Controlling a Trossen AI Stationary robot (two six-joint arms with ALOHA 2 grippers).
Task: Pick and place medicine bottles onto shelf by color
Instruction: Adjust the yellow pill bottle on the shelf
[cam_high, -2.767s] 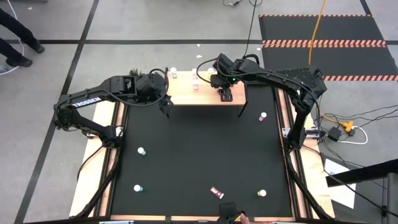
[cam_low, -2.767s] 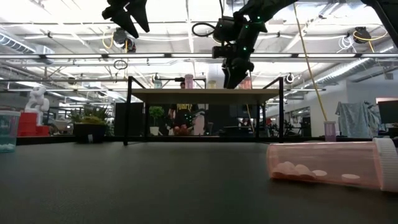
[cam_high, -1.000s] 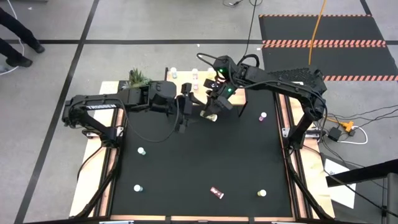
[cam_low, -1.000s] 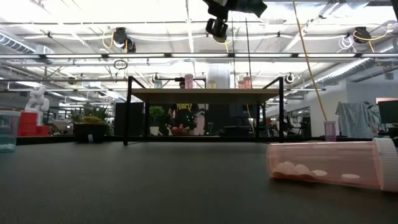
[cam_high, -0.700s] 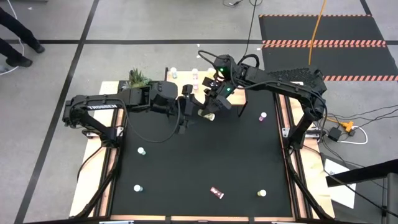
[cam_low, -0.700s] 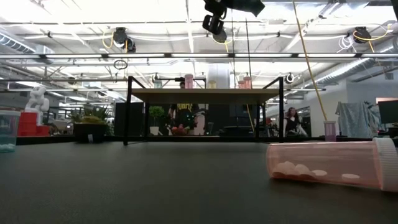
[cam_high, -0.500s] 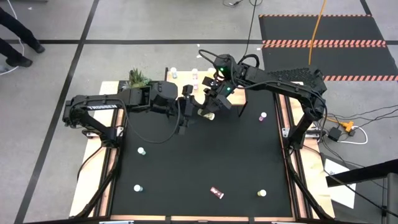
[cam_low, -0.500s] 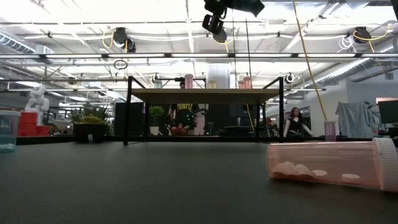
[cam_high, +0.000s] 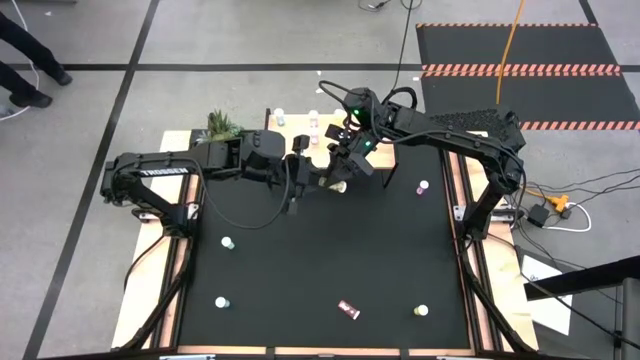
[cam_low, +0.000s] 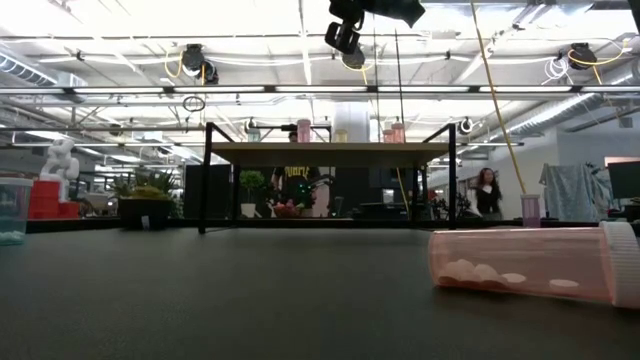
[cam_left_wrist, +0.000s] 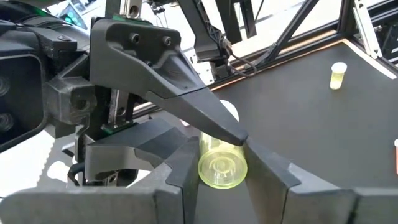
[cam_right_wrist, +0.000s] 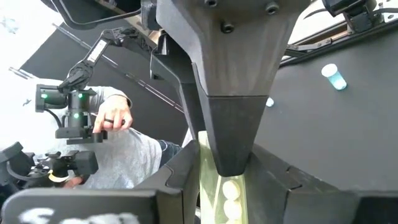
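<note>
Yellow-tinted medicine bottle (cam_left_wrist: 222, 165) holding white pills, gripped in mid-air above the table (cam_high: 320, 260) just in front of the shelf (cam_high: 290, 135) by both the left gripper (cam_left_wrist: 221, 177) and the right gripper (cam_right_wrist: 225, 180), each closed against it.

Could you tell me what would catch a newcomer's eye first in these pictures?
Most striking is the handover in mid-air above the black table, just in front of the light wooden shelf: the left gripper and the right gripper both pinch one small yellow-green medicine bottle. Next comes the big pink bottle lying on its side, close to the low camera.
</note>
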